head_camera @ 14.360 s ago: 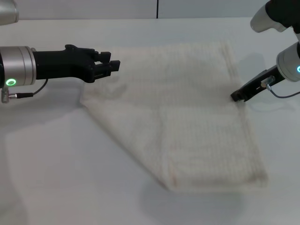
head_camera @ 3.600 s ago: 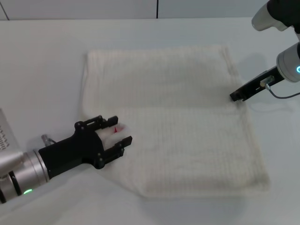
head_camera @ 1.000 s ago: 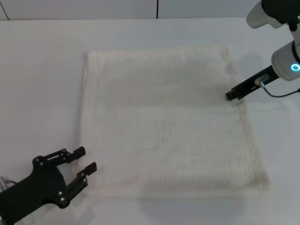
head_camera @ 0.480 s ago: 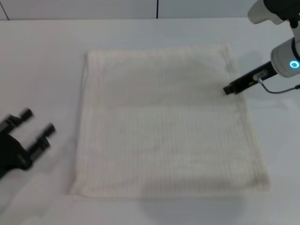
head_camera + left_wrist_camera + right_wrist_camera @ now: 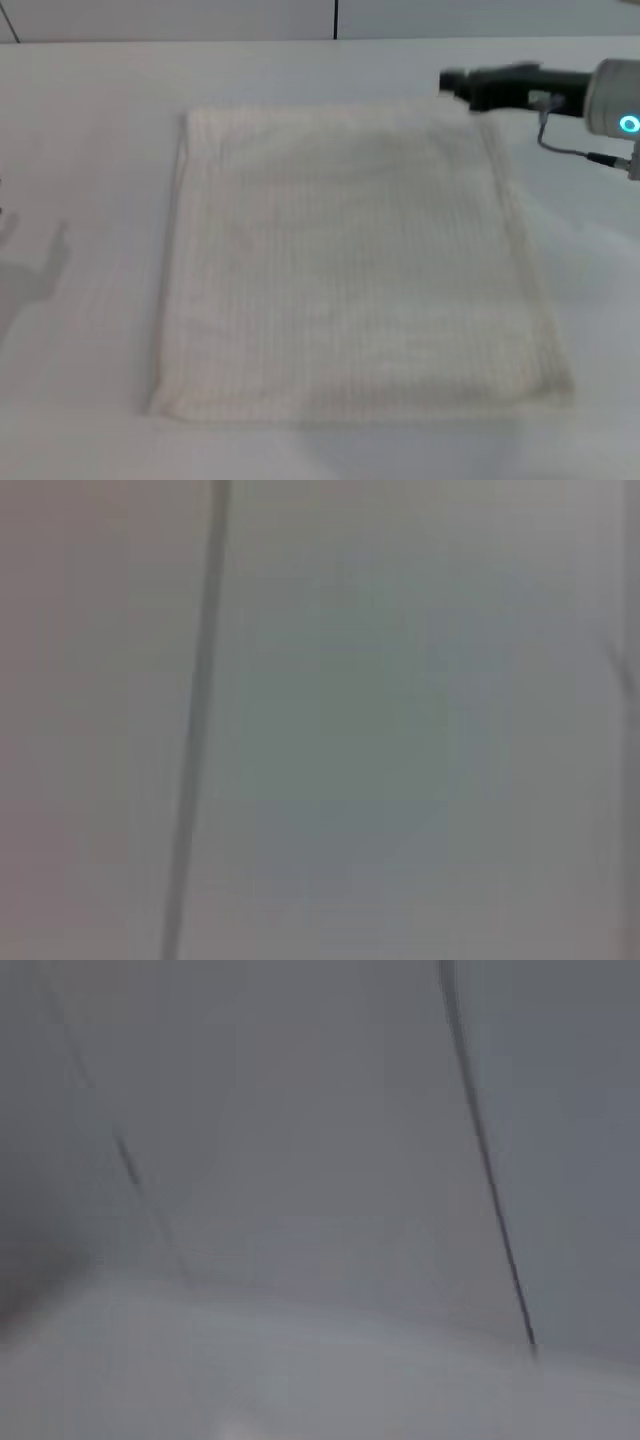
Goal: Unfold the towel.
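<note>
The towel (image 5: 350,265) is a large cream-white ribbed cloth lying flat and spread out as one rectangle in the middle of the white table (image 5: 90,120). My right gripper (image 5: 455,82) is lifted above the towel's far right corner and points left, apart from the cloth. My left gripper is out of the head view; only its faint shadow falls on the table at the left edge. Both wrist views show blurred grey wall with dark seams, the right one also a strip of white table below it, no towel and no fingers.
A grey wall with a dark vertical seam (image 5: 334,18) runs behind the table's far edge. A cable (image 5: 570,152) hangs from the right arm's wrist.
My left gripper has let go of the towel's near left corner and drawn back out of view to the left. My right gripper has risen off the towel's right edge and swung toward the far corner.
</note>
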Controlling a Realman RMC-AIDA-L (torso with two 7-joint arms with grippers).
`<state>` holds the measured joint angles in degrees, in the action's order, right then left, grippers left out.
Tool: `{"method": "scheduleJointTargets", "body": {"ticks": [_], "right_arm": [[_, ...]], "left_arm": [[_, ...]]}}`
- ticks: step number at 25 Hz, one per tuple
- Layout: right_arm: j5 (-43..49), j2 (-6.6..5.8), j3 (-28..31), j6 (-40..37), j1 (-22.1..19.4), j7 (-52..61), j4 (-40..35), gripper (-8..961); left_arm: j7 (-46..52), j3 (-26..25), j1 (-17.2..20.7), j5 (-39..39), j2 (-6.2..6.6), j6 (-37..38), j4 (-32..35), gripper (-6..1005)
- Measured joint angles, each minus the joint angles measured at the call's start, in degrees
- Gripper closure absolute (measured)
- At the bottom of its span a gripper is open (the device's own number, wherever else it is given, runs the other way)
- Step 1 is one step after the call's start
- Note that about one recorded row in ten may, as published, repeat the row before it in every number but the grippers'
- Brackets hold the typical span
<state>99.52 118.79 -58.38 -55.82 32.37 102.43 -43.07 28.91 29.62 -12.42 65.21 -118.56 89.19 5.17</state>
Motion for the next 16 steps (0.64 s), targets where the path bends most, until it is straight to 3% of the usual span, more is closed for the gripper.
{"method": "scheduleJointTargets", "body": {"ticks": [2, 3, 4, 5, 6, 8, 11, 16], "right_arm": [[-13.72, 0.03, 0.34, -0.02, -1.42, -12.03, 4.37, 954], [-28.65, 0.02, 0.42, -1.24, -2.30, -26.95, 10.17, 954], [-28.65, 0.02, 0.42, -1.24, -2.30, -26.95, 10.17, 954], [-40.04, 0.05, 0.42, -3.79, -2.63, -38.03, 15.59, 954], [-40.04, 0.05, 0.42, -3.79, -2.63, -38.03, 15.59, 954], [-54.48, 0.22, 0.40, -10.32, -2.65, -53.61, 23.40, 954], [-63.51, 0.42, 0.39, -16.43, -2.19, -63.38, 28.79, 954], [-66.51, 0.51, 0.37, -18.55, -1.89, -66.57, 30.24, 954]], "left_arm": [[-0.03, -4.62, -0.82, -0.23, 0.02, 0.00, -1.86, 365], [-0.07, -8.40, -1.41, -0.39, 0.01, -0.03, -3.18, 365], [-0.07, -8.40, -1.41, -0.39, 0.01, -0.03, -3.18, 365], [-0.10, -9.88, -1.69, -0.42, -0.01, -0.07, -3.69, 365], [-0.11, -10.80, -1.94, -0.43, -0.04, -0.12, -4.02, 365], [-0.12, -12.14, -2.45, -0.50, -0.06, -0.15, -4.48, 365], [-0.14, -12.72, -2.74, -0.60, -0.07, -0.10, -4.66, 365], [-0.15, -13.70, -3.12, -0.60, -0.10, 0.07, -5.60, 365]]}}
